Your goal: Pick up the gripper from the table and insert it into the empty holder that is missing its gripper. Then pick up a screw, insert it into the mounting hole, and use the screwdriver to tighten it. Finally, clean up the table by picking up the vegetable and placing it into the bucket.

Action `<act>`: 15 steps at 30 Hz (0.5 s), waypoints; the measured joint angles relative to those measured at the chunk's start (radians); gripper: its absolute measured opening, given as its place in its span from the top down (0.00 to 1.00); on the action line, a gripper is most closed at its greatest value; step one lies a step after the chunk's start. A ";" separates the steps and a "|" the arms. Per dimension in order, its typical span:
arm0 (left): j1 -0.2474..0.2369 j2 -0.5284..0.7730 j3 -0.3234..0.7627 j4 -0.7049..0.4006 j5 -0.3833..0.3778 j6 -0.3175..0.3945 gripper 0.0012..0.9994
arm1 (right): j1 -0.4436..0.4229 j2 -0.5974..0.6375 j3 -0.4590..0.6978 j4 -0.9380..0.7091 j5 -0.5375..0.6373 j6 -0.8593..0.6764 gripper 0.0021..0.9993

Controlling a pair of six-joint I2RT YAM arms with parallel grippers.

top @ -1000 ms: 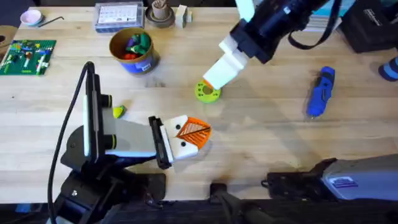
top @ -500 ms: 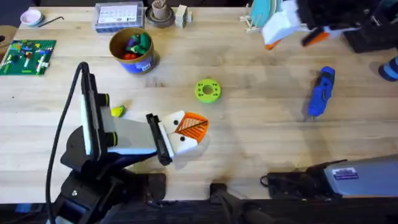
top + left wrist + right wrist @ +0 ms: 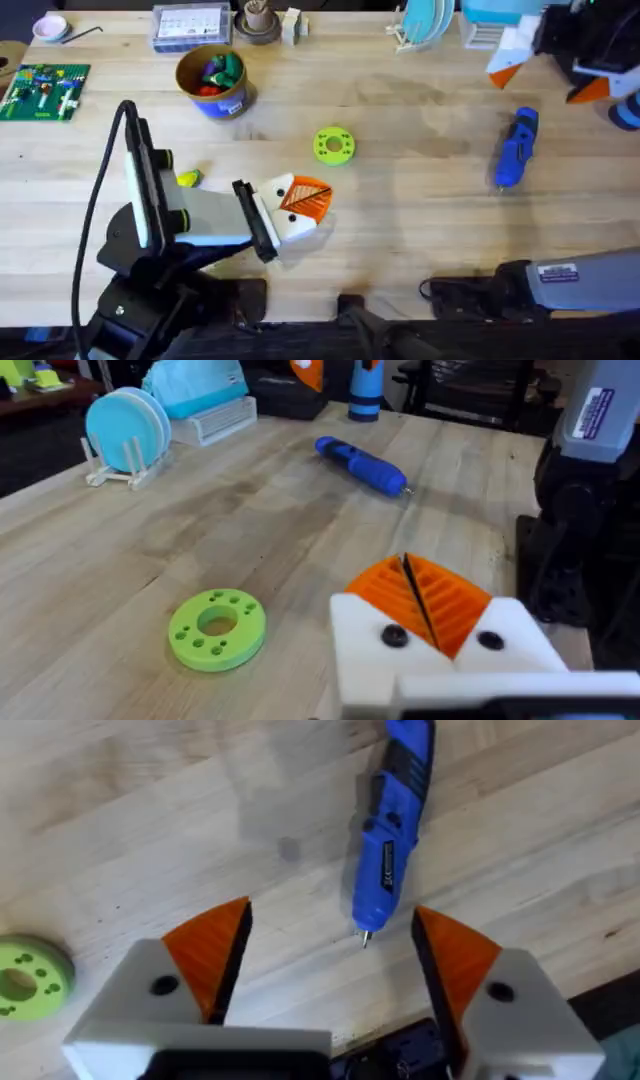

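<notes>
The blue screwdriver (image 3: 515,148) (image 3: 362,464) lies on the right side of the table. My right gripper (image 3: 548,80) (image 3: 335,935) hovers open above and behind it; in the right wrist view the screwdriver (image 3: 393,830) lies on the wood between the two orange tips, its metal tip toward the camera. My left gripper (image 3: 300,205) (image 3: 425,605) rests near the table's middle, its orange pads pressed together, shut on nothing. The yellow-green vegetable (image 3: 187,179) lies beside the left arm. The tan bucket (image 3: 213,80) stands at the back left. The gripper finger sits in its holder on the left arm, with the screw in its hole.
A green ring disc (image 3: 334,145) (image 3: 217,628) (image 3: 25,978) lies at mid-table. Along the back edge are a green brick plate (image 3: 45,90), a clear box (image 3: 192,27), a wooden cup (image 3: 258,20) and a rack of blue plates (image 3: 425,22) (image 3: 125,435).
My right gripper has swung from over the green disc to the back right, above the screwdriver. The left gripper has shifted slightly.
</notes>
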 joint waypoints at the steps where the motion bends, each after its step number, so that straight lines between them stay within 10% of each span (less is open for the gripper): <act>1: 0.000 0.000 0.000 0.000 0.000 0.000 1.00 | -0.019 0.003 -0.024 0.013 -0.001 0.007 0.00; 15: 0.000 0.000 0.000 -0.009 0.000 0.000 1.00 | -0.273 0.024 -0.298 0.340 -0.159 0.027 0.01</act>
